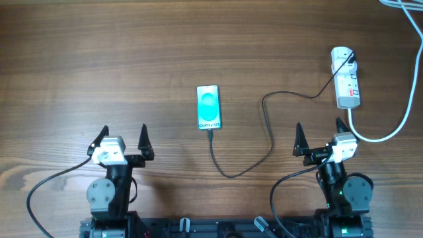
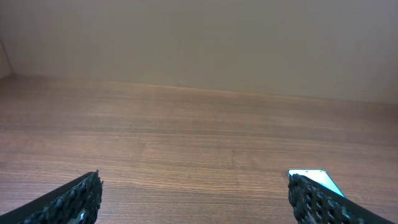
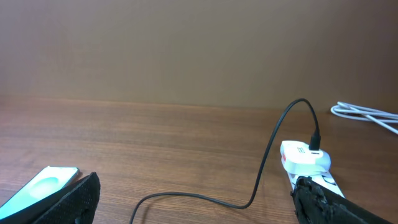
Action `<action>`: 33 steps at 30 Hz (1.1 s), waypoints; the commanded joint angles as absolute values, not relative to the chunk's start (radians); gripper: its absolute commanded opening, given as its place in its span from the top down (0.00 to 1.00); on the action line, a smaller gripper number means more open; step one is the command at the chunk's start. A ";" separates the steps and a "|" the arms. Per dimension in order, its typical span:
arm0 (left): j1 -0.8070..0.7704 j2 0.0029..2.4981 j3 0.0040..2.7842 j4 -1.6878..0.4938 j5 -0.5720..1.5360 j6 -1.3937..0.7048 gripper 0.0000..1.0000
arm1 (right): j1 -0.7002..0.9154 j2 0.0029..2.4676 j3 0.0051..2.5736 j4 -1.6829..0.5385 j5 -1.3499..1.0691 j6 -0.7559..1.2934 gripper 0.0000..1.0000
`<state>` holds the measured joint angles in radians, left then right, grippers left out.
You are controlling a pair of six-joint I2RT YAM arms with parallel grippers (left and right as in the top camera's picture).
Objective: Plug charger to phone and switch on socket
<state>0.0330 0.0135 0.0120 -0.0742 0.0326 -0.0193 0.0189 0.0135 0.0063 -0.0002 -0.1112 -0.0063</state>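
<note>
Rightward, socket (image 1: 346, 82) well apart from phone (image 1: 208, 108), charger (image 1: 269, 129) looped across tabletop (image 1: 99, 59) between.

Wood table (image 1: 99, 66), dark brown, grain running left to right, fills the whole overhead view. Surface is matte with faint lighter streaks.

Thick white cord (image 1: 378, 139) lies flat on the table at the far right. It enters at the top right corner, follows the right edge down, then hooks back left in a loose curve. In the right wrist view a doubled stretch of it shows at the right edge, near the back of the table.

Plain tan wall (image 2: 199, 37) stands behind the table in both wrist views, unmarked.
</note>
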 commanded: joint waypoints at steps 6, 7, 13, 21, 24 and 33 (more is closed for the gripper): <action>0.035 0.003 0.006 -0.079 0.032 0.037 0.00 | 0.019 0.004 0.006 0.003 -0.105 -0.023 0.00; 0.035 0.003 0.006 -0.079 0.032 0.045 0.00 | 0.019 0.004 0.006 0.003 -0.106 -0.024 0.00; 0.035 0.003 0.006 -0.079 0.029 0.046 0.00 | 0.019 0.004 0.006 0.003 -0.105 -0.024 0.00; 0.035 0.003 0.006 -0.079 0.033 0.049 0.00 | 0.019 0.004 0.006 0.003 -0.106 -0.023 0.00; 0.035 0.003 0.006 -0.079 0.036 0.049 0.00 | 0.019 0.004 0.006 0.003 -0.105 -0.024 0.00; 0.035 0.003 0.006 -0.079 0.044 0.049 0.00 | 0.019 0.004 0.006 0.003 -0.105 -0.023 0.00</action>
